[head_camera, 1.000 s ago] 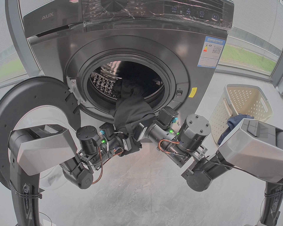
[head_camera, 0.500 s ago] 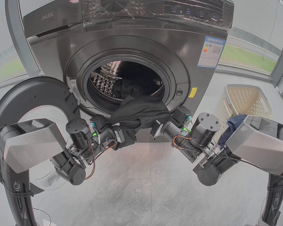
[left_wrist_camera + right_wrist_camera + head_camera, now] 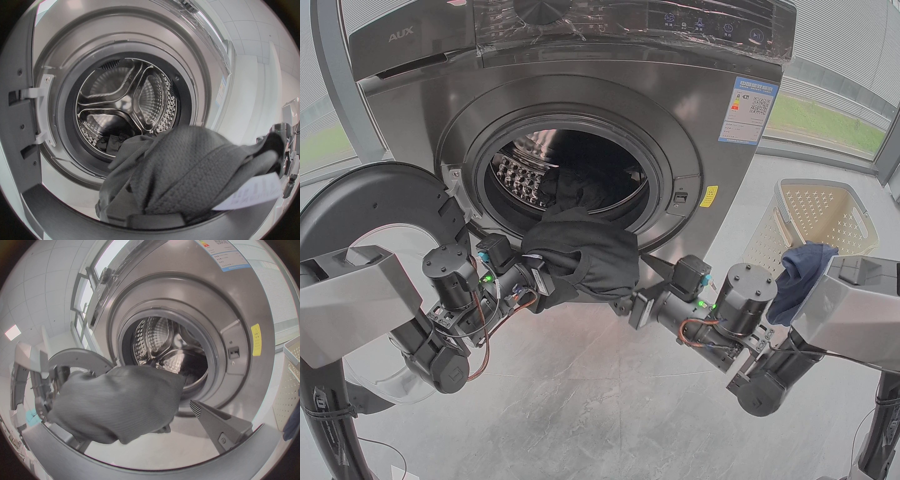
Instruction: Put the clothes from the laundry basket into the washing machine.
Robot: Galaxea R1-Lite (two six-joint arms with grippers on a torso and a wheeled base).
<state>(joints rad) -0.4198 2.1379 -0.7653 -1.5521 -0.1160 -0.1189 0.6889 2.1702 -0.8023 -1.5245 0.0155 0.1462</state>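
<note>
Black garment bunched at the lip of the drum, carried on the left side

The washing machine (image 3: 581, 81) stands with its door (image 3: 369, 206) swung wide to the left and dark clothes already in the drum (image 3: 519, 178). The laundry basket (image 3: 831, 206) is off to the right with a blue garment (image 3: 800, 275) draped over its rim. The black garment (image 3: 587, 253) hangs just below the opening, its top touching the lower rim and its long axis running across between the two arms. So the drum lies up and forward of the load. The left gripper (image 3: 545, 282) looks closed on the garment's left end, the cloth bundled over it, with the forearm low and angled at the rim. The right gripper (image 3: 625, 304) is spread open just beside the garment's right edge, and I can't tell whether the cloth brushes one finger. The left arm looks best placed to push.
</note>
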